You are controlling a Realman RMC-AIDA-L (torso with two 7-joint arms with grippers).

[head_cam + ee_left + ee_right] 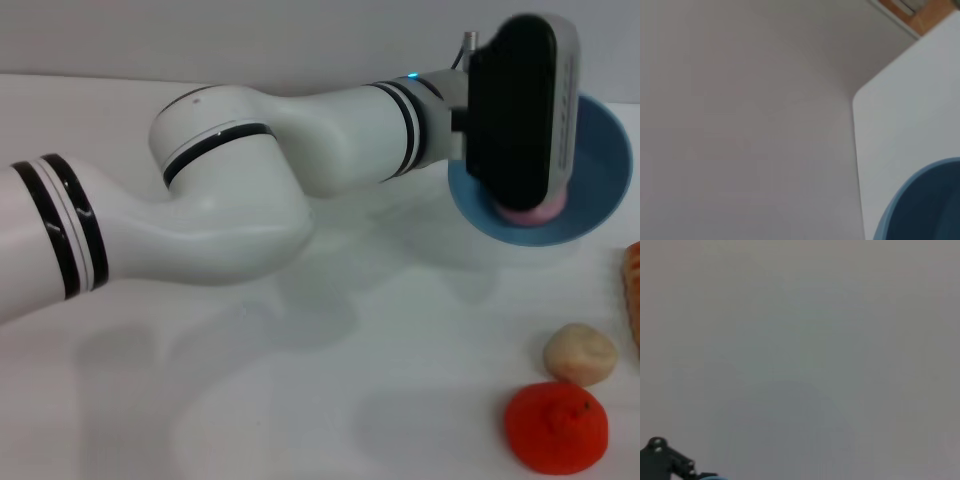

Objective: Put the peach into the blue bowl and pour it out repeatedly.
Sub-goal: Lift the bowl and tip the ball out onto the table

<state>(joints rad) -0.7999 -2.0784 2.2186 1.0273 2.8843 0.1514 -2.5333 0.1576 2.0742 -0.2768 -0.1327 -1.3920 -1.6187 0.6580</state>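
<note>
The blue bowl (605,150) is at the far right of the table, tipped with its opening towards me. My left arm reaches across to it, and the black body of the left gripper (520,120) covers the bowl's middle and holds it at this tilt. The peach (530,211), pink-mauve, shows just below the gripper body, low inside the bowl. The bowl's rim also shows in the left wrist view (930,205). The right gripper is out of view.
A cream lumpy ball (580,354) and a bumpy red-orange fruit (556,427) lie on the white table at the front right. An orange object (633,290) pokes in at the right edge. The table's corner (860,100) shows in the left wrist view.
</note>
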